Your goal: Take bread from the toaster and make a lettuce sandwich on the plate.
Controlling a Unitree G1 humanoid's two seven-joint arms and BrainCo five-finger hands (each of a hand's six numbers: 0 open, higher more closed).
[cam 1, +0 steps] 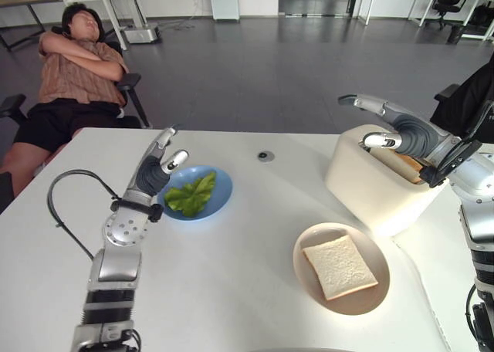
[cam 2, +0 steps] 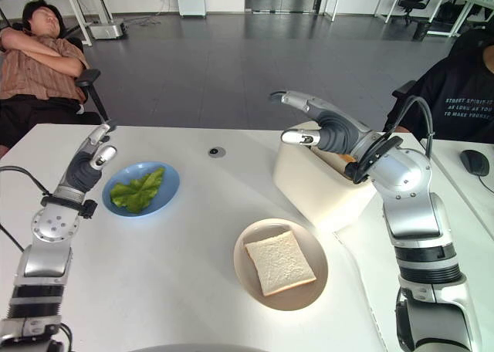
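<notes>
While open and empty, the right hand (cam 2: 324,128) hangs over the cream boxy toaster (cam 2: 309,188) — browned bread slice (cam 1: 407,167) just beneath.

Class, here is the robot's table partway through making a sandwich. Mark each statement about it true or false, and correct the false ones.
1. One slice of bread lies on the tan plate. True.
2. The lettuce is already on top of the bread. False: it lies in the blue bowl, well apart from the plate.
3. The right hand is above the toaster. True.
4. The left hand grasps the lettuce. False: it is beside the blue bowl with fingers open and holds nothing.
</notes>
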